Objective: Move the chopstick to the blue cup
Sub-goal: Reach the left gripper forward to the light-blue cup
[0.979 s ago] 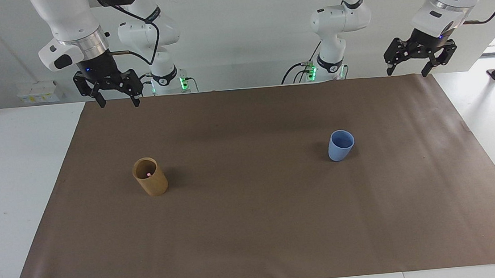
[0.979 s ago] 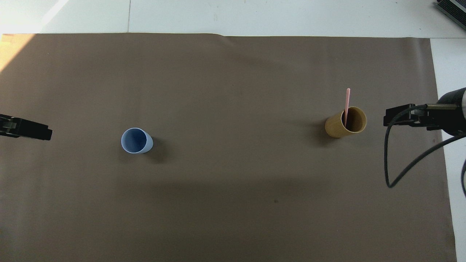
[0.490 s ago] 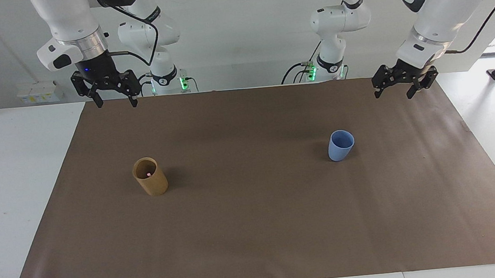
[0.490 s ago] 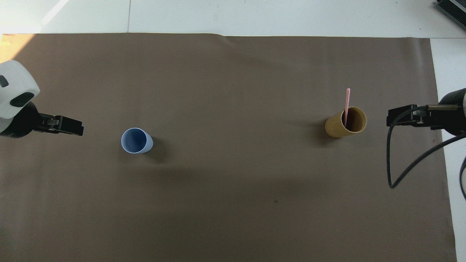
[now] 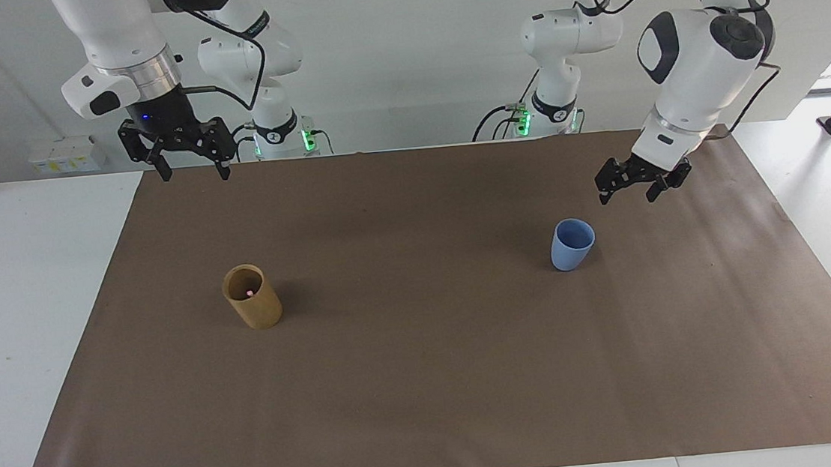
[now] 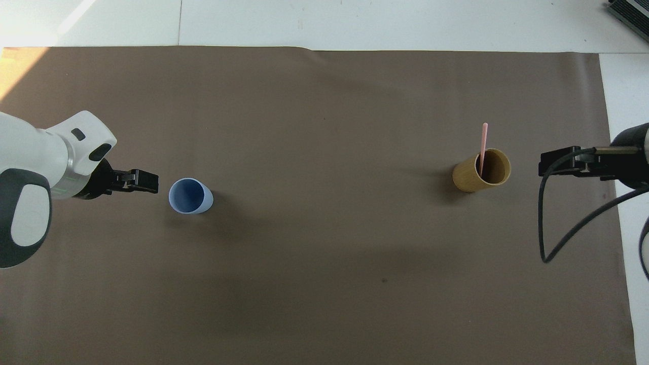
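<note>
**On the brown mat: both grippers empty, chopstick in the wooden cup**

Toward the right arm's end of the brown mat (image 5: 428, 383) stands the wooden cup (image 5: 252, 297), with the chopstick (image 6: 483, 147) upright inside it, leaning on the rim. The blue cup (image 5: 573, 244) stands empty toward the left arm's end, well apart from the wooden cup. The left gripper (image 5: 636, 188) is coming down, near the blue cup, fingers spread and holding nothing. The right gripper (image 5: 187, 159) waits high over the right arm's end of the mat, fingers likewise spread and empty.

Risks, as a judgement: the chopstick is thin and merely propped, so an off-centre pinch could tip the light wooden cup or let the stick slip. The left gripper, so close to the blue cup, could knock it over.

Hard to read: in the facing view only the pink tip of the chopstick shows inside the wooden cup. In the overhead view the right gripper appears side-on, so its fingertips cannot be separated there.
</note>
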Controlling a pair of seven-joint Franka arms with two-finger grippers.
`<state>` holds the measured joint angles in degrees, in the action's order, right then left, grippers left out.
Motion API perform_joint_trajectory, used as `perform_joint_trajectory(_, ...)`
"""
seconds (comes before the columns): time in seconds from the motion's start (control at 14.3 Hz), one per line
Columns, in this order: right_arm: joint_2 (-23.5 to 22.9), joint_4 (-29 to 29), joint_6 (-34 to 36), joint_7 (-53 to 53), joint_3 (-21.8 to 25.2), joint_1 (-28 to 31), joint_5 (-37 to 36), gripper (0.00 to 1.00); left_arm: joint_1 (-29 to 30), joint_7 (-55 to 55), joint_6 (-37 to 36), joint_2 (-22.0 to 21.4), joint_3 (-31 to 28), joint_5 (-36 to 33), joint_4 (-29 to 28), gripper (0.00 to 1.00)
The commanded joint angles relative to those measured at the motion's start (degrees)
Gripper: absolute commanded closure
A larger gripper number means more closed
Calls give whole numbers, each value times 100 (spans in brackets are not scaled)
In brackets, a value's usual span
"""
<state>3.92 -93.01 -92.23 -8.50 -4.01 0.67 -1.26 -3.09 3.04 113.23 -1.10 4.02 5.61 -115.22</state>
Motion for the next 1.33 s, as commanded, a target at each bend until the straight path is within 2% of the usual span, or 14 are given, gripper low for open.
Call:
perform_joint_trajectory(0.0, 66, -86, -84, 156, -39, 83, 99, 0, -288, 293, 698, 161, -85, 72, -430, 0)
perform_joint_trajectory(0.49, 57, -86, -119, 156, -30, 91, 135, 0, -517, 338, 1420, 566, -85, 72, -818, 0)
perform_joint_trajectory(0.63, 65, -95, -119, 156, -21, 91, 135, 0, -535, 329, 1430, 558, -85, 72, -845, 54)
perform_joint_trajectory(0.7, 65, -95, -119, 156, -30, 91, 135, 0, -535, 277, 1404, 558, -85, 72, -845, 89)
perform_joint_trajectory(0.77, 65, -95, -119, 156, -21, 91, 135, 0, -535, 215, 1404, 549, -85, 72, -853, 100)
perform_joint_trajectory(1.12, 65, -95, -146, 156, -21, 91, 135, 0, -535, 214, 1377, 575, -85, 63, -801, 100)
perform_joint_trajectory(1.26, 65, -95, -146, 156, -21, 91, 135, 0, -639, 258, 1229, 602, -94, 10, -460, 100)
